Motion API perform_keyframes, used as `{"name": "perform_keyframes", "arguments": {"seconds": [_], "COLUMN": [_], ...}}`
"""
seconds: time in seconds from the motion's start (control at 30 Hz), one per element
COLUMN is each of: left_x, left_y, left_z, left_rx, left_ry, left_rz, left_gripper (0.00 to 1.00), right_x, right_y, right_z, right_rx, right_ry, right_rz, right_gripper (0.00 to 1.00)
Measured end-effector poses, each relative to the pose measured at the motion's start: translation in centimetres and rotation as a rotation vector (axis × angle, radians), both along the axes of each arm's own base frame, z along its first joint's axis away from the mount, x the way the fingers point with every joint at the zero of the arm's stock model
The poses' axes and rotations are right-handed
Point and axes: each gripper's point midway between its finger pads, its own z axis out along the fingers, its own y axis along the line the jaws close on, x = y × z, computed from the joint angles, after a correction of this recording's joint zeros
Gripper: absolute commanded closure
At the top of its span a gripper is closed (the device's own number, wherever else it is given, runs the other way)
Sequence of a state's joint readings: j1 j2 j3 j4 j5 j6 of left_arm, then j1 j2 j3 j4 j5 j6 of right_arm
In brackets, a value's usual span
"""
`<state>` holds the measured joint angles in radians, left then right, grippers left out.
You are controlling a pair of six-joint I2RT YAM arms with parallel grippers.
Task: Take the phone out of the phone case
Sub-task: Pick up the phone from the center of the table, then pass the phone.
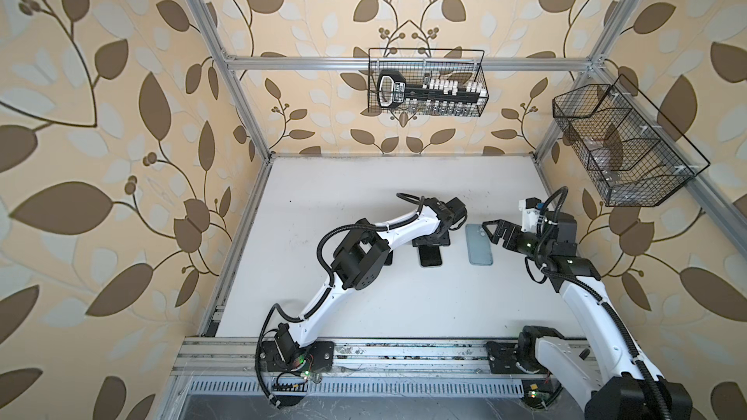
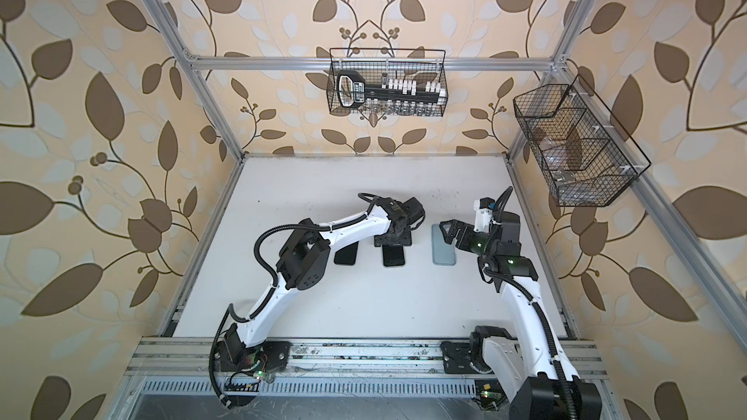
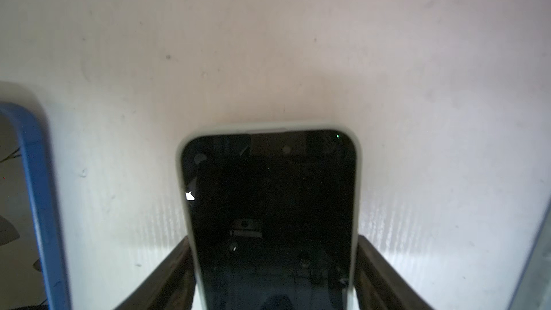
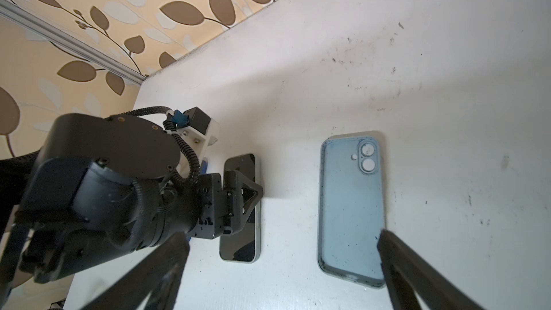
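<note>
We find both top views mounted high over the robot's side of the white table [image 1: 364, 179], looking steeply down toward the back wall; they cover nearly the same whole scene. The left wrist camera sits low and close, facing along the black phone [image 3: 268, 192] inside the left gripper [image 3: 273, 241]. The right wrist camera stands higher, looking past the right gripper [image 4: 283, 237] at the blue case [image 4: 348, 204]; it shares that phone.
</note>
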<state>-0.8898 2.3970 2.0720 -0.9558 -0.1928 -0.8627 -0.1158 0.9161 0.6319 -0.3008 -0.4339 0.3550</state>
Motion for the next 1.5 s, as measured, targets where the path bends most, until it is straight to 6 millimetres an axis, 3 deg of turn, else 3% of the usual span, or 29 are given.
{"name": "perform_keyframes", "arguments": {"seconds": [0.37, 0.7, 0.87, 1.17, 1.3, 1.5], "left_x": [0.1, 0.7, 1.6, 2.0, 1.7, 0.9], "left_y": [0.0, 0.7, 1.6, 2.2, 2.2, 2.9], "left_z": [4.3, 4.8, 6.2, 11.0, 11.9, 11.6], "left_rx": [-0.048, -0.054, -0.076, -0.149, -0.172, -0.162], "left_ry": [-0.046, -0.044, -0.059, -0.121, -0.121, -0.103], "left_rz": [-0.020, -0.002, 0.021, 0.036, 0.031, 0.030], "left_gripper": [0.65, 0.68, 0.67, 0.67, 0.67, 0.67], "right_x": [-1.1, -1.9, -2.9, -3.9, -3.9, -4.2], "right_y": [1.2, 2.5, 3.9, 6.3, 7.7, 11.1], "right_z": [-2.5, -3.8, -5.0, -4.9, -4.5, -3.3], "right_rx": [0.072, 0.143, 0.219, 0.330, 0.358, 0.376], "right_ry": [0.053, 0.060, 0.071, 0.031, 0.017, -0.022], "right_rz": [0.032, 0.084, 0.142, 0.254, 0.299, 0.416], "right_gripper": [0.00, 0.01, 0.03, 0.04, 0.03, 0.04]}}
